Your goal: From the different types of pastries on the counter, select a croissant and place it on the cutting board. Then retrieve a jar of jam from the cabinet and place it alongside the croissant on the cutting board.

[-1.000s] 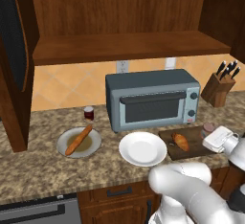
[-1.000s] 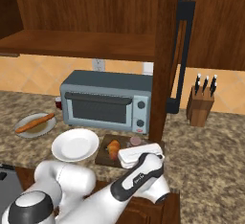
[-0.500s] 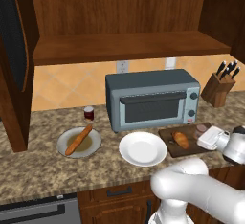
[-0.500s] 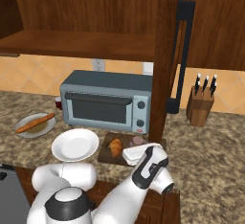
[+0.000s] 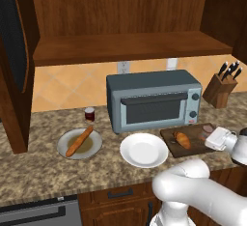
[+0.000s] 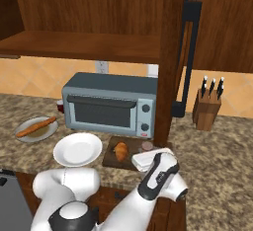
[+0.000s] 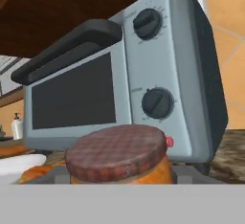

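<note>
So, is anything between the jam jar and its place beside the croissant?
Nothing visible. The jar of jam is at the cutting board's right end; bare board separates it from the croissant.

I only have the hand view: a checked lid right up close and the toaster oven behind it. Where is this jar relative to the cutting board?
Observer: In the left base view, the jar of jam is at the right end of the cutting board, with the gripper right beside it.
Operator: Is the croissant on the board yet?
Observer: Yes. The croissant lies near the board's middle, left of the jar and apart from it.
Operator: Anything close on the board's far side from me?
Observer: A round white plate sits on the counter just left of the board.
</note>
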